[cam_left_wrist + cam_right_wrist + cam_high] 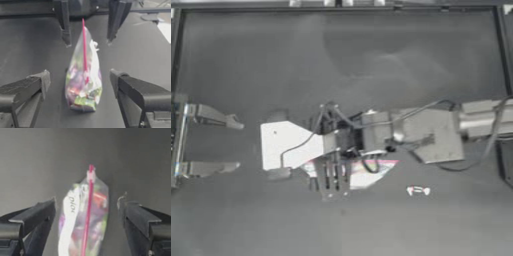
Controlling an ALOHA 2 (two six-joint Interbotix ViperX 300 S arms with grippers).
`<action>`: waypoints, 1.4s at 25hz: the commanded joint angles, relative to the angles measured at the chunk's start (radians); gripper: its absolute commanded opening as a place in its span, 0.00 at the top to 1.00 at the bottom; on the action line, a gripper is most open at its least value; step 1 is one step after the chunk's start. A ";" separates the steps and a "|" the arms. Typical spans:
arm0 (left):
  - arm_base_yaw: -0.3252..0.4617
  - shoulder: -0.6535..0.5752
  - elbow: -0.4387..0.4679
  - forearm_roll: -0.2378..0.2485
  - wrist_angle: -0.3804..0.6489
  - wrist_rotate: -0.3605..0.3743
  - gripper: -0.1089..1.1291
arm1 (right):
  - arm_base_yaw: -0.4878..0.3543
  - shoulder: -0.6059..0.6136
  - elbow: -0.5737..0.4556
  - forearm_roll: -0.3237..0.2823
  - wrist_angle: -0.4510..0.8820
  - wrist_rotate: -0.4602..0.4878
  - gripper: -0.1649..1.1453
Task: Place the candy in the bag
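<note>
From above, only my right arm reached the middle of the table; my left gripper stayed at the left edge, and my right gripper stood over the bag, which lay flat just beside it, while the candy lay on the bare surface well apart from either claw, on the side toward my right arm. I judged the step in hand to be preparing the bag, since the candy sat untouched and outside it; the next move would call for closing on the pink strip or the film beside it to part the mouth before one claw went for the candy. In my left wrist view, my left gripper was released, its jaws spread wide with the bag centred between them and touching neither; my right gripper showed beyond the far end of the bag, also spread. The bag looked like thin clear film, bulged with pastel contents, the pink strip running along its length. In my right wrist view, my right gripper was likewise released, jaws apart on either side of the bag, with no contact visible; the pink strip ran straight away between the jaws.
</note>
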 commanded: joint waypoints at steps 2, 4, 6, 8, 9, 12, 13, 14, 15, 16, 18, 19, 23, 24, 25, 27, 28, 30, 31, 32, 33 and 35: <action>0.002 0.021 -0.006 -0.002 -0.003 -0.002 0.10 | 0.000 0.017 -0.069 -0.011 0.021 -0.006 0.12; 0.002 0.021 -0.005 -0.002 -0.003 -0.002 0.10 | 0.000 0.031 -0.086 -0.012 0.029 -0.008 0.12; 0.002 0.021 -0.005 -0.002 -0.003 -0.002 0.10 | 0.000 0.046 -0.101 -0.020 0.037 -0.009 0.12; 0.002 0.021 -0.005 -0.002 -0.003 -0.002 0.10 | 0.002 0.060 -0.115 -0.029 0.044 -0.009 0.12; 0.002 0.021 -0.005 -0.002 -0.003 -0.002 0.10 | 0.002 0.064 -0.118 -0.032 0.048 -0.009 0.12; 0.002 0.021 -0.003 -0.002 -0.003 -0.002 0.10 | 0.000 0.077 -0.129 -0.038 0.049 -0.008 0.12; 0.002 0.021 -0.003 -0.002 -0.003 -0.002 0.10 | 0.002 0.080 -0.130 -0.041 0.049 -0.008 0.12; 0.002 0.021 -0.003 -0.002 -0.003 -0.002 0.10 | 0.000 0.083 -0.133 -0.043 0.049 -0.008 0.12; 0.002 0.021 -0.003 -0.002 -0.003 -0.002 0.10 | 0.002 0.086 -0.133 -0.044 0.049 -0.008 0.12; 0.002 0.020 -0.005 -0.002 -0.003 -0.002 0.10 | 0.000 0.091 -0.138 -0.044 0.049 -0.008 0.12; 0.002 0.021 -0.003 -0.002 -0.003 -0.002 0.10 | 0.002 0.100 -0.143 -0.046 0.049 -0.008 0.12; 0.002 0.021 -0.003 -0.002 -0.003 -0.002 0.10 | 0.002 0.103 -0.144 -0.044 0.051 -0.008 0.12; 0.002 0.021 -0.003 -0.002 -0.003 -0.002 0.10 | 0.002 0.114 -0.149 -0.046 0.049 -0.008 0.12; 0.002 0.021 -0.003 -0.002 -0.003 -0.002 0.10 | 0.000 0.114 -0.149 -0.044 0.049 -0.008 0.12; 0.002 0.021 -0.005 -0.002 -0.003 -0.002 0.10 | 0.000 0.115 -0.149 -0.046 0.049 -0.008 0.12; 0.002 0.021 -0.003 -0.002 -0.003 -0.002 0.10 | 0.002 0.120 -0.152 -0.049 0.049 -0.008 0.12; 0.002 0.020 -0.003 -0.002 -0.003 -0.002 0.10 | 0.002 0.124 -0.153 -0.051 0.049 -0.008 0.12; 0.002 0.020 -0.003 -0.002 -0.003 -0.002 0.10 | 0.002 0.129 -0.156 -0.054 0.049 -0.008 0.12; 0.002 0.021 -0.003 -0.002 -0.003 -0.002 0.10 | 0.002 0.132 -0.158 -0.054 0.049 -0.008 0.12; 0.002 0.020 -0.003 -0.003 -0.003 -0.002 0.10 | 0.002 0.135 -0.161 -0.054 0.049 -0.008 0.12; 0.002 0.020 -0.003 -0.003 -0.003 -0.002 0.10 | 0.002 0.138 -0.164 -0.054 0.051 -0.009 0.12; 0.002 0.021 -0.003 -0.002 -0.003 -0.002 0.10 | 0.002 0.141 -0.167 -0.054 0.049 -0.009 0.12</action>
